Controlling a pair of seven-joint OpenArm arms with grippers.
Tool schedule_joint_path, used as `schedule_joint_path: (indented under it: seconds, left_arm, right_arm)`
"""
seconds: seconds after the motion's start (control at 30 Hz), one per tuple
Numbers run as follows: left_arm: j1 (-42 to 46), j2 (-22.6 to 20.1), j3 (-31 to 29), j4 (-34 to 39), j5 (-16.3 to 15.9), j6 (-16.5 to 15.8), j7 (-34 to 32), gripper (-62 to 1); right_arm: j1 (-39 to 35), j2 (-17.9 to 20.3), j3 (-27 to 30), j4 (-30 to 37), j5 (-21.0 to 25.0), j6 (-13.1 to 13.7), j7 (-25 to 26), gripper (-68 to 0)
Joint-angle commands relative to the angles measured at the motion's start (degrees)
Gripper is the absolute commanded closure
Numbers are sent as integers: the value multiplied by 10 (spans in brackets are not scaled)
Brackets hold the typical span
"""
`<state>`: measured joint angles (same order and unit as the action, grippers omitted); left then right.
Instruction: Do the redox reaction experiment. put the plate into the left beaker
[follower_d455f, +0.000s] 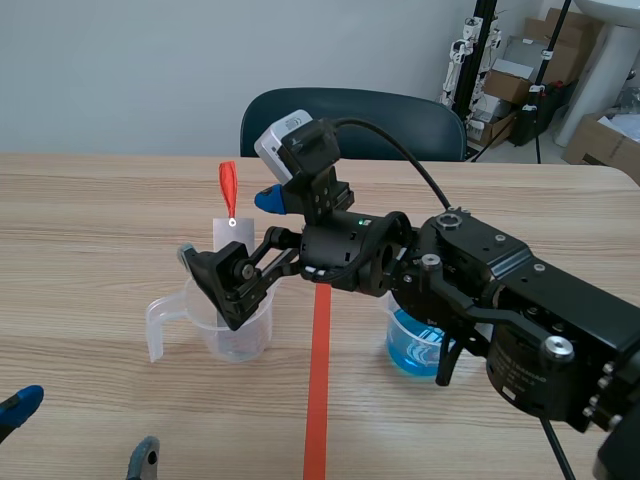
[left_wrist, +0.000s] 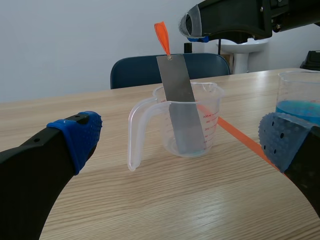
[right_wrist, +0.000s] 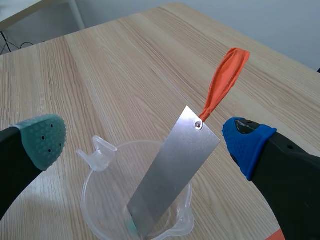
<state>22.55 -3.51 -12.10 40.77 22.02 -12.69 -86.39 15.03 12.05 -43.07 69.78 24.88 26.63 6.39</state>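
A grey metal plate (follower_d455f: 232, 233) with an orange-red ribbon (follower_d455f: 228, 187) at its upper end stands tilted inside the clear left beaker (follower_d455f: 236, 330). My right gripper (follower_d455f: 228, 227) has reached across the middle and hangs open over that beaker, one finger on each side of the plate. In the right wrist view the plate (right_wrist: 172, 170) leans in the beaker (right_wrist: 97, 205), clear of both pads of the open gripper (right_wrist: 145, 142). My left gripper (follower_d455f: 82, 432) is open, low at the near left. From the left wrist view the beaker (left_wrist: 200, 125) and plate (left_wrist: 180, 110) stand ahead of the gripper (left_wrist: 180, 142).
A second beaker of blue liquid (follower_d455f: 412, 345) sits right of the orange-red tape line, partly under the right arm (follower_d455f: 500, 300); it also shows as the blue-liquid beaker (left_wrist: 300, 97). A dark chair (follower_d455f: 350, 118) stands behind the table's far edge.
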Motion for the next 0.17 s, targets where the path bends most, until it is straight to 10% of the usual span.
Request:
schedule_joint_path:
  seconds: [0.0,0.13]
  left_arm:
    - [1,-2,-3,10,-4,-1,-6,-623]
    - [1,-2,-3,10,-4,-1,-6,-623]
  right_arm:
    - [11,-3,6,8,6,2,10,-679]
    - [11,-3,6,8,6,2,10,-679]
